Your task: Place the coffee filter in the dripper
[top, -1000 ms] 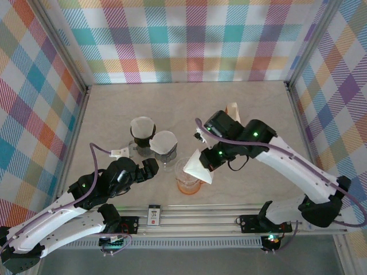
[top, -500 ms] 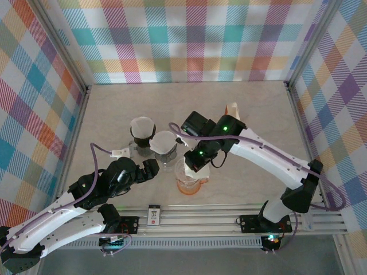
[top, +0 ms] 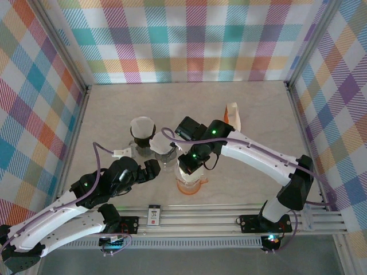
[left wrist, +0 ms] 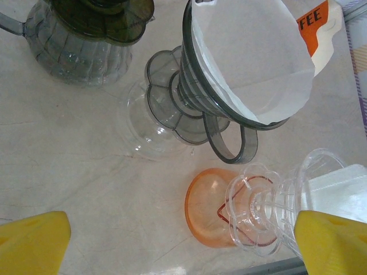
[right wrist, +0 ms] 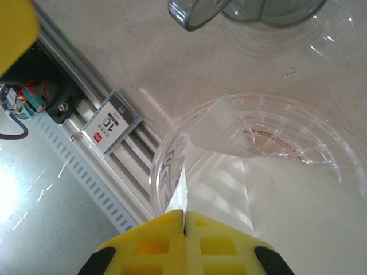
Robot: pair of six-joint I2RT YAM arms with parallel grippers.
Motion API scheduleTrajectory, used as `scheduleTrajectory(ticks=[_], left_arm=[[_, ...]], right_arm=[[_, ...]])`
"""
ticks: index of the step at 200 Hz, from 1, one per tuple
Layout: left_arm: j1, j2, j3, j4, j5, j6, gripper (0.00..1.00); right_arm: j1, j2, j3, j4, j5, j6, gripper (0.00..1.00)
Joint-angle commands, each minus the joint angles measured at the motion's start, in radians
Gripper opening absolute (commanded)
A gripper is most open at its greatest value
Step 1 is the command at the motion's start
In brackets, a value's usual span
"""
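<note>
A clear glass dripper [right wrist: 164, 153] stands on an orange base [left wrist: 207, 211] near the table's front edge. The white paper coffee filter [right wrist: 275, 195] lies inside the dripper's cone, one flap curled over near the centre. My right gripper [right wrist: 184, 224] is shut on the filter's edge at the dripper's rim. From above, the right gripper [top: 190, 167] hangs directly over the dripper [top: 189, 184]. Left of the dripper, my left gripper [top: 150, 169] stands open and holds nothing. Its yellow fingertips [left wrist: 34, 240] frame the dripper [left wrist: 269, 212] in the left wrist view.
A grey dripper with its own filter [left wrist: 246, 63] stands on a clear server just behind. A dark carafe [left wrist: 80, 46] holds another lined dripper [top: 142, 127]. A coffee bag [top: 232, 113] stands behind to the right. The metal rail with a label card [top: 153, 215] runs along the front.
The right gripper has carried the filter leftward and down, from beside the dripper to over it, so the filter now rests in the cone. The left arm has stayed put.
</note>
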Motion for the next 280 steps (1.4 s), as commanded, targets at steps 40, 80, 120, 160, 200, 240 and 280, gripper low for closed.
scheduleTrajectory(ticks=[40,80,120,160,200,240,280], left_arm=[[-0.001,0.006,-0.005,0.020,0.013,0.009,1.00],[-0.001,0.008,0.007,0.025,0.022,0.009,1.00],[-0.001,0.048,0.041,0.064,0.073,0.037,1.00],[-0.005,0.204,0.129,0.131,0.199,0.120,0.78],[-0.018,0.305,0.167,0.165,0.242,0.147,0.51],[-0.020,0.324,0.153,0.177,0.262,0.142,0.45],[-0.021,0.350,0.154,0.188,0.275,0.141,0.39]], right_arm=[[0.007,-0.024,-0.068,0.093,-0.020,0.021,0.23],[0.007,-0.095,-0.090,0.117,0.000,0.029,0.48],[0.007,-0.192,-0.126,0.139,0.063,0.057,0.63],[-0.059,-0.271,-0.193,0.132,0.142,0.082,0.65],[-0.098,-0.271,-0.254,0.111,0.168,0.069,0.47],[-0.098,-0.265,-0.306,0.132,0.174,0.069,0.58],[-0.095,-0.260,-0.322,0.132,0.157,0.063,0.65]])
